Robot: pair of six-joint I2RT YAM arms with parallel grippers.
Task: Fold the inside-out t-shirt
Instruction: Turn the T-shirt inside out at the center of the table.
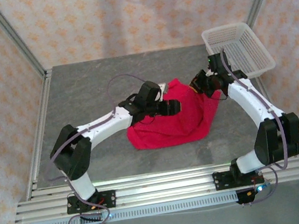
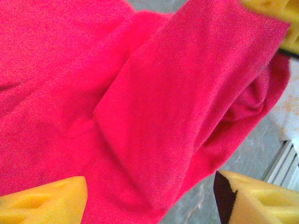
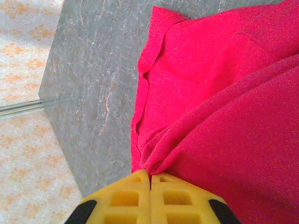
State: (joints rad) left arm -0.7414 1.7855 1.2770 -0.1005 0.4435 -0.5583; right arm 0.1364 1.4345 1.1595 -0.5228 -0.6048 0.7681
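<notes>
The inside-out t-shirt is a crimson heap in the middle of the grey table, drawn up toward its right side. My left gripper hovers over the shirt's upper middle. In the left wrist view its yellow fingers stand wide apart, open, with loose red folds lying under and between them. My right gripper is at the shirt's top right corner. In the right wrist view it is shut on a bunched pinch of the red fabric, which pulls taut from the pads.
A white mesh basket stands at the back right corner, just behind the right arm. Bare grey table lies left of the shirt's edge. Metal frame posts and patterned walls close in the sides and back.
</notes>
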